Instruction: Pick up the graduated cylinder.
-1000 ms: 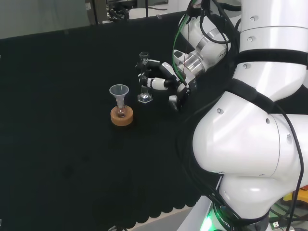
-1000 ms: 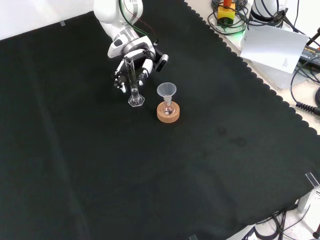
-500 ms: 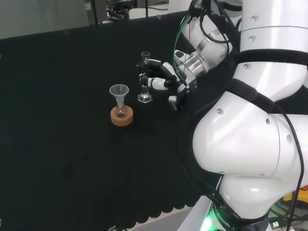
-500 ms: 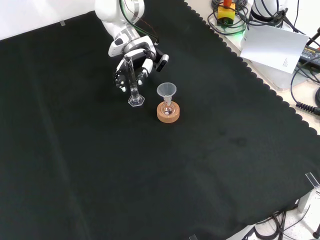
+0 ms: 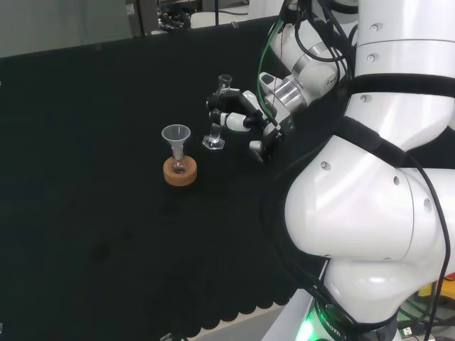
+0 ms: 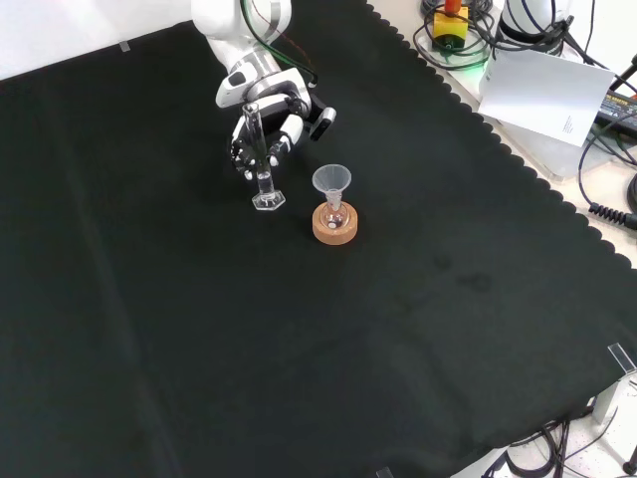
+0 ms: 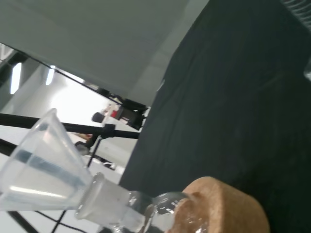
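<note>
Black cloth covers the worktop (image 5: 85,213), where, in the head view, a cork stand (image 5: 179,171) carries a small flask with a clear funnel (image 5: 176,135) in its neck. Just to its right the graduated cylinder (image 5: 217,114) leans, tilted, its hexagonal foot low at the cloth. The hand (image 5: 238,114) has its fingers curled round the cylinder's upper part.

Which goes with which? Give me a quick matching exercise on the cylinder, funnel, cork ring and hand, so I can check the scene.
Things:
1. graduated cylinder
2. funnel
3. cork ring
4. hand

States:
A. sits in the flask's neck
B. lies on the cloth under the flask
C. tilted, held by its upper part
D. fingers curled round the glass tube

Pairs: 1-C, 2-A, 3-B, 4-D
</note>
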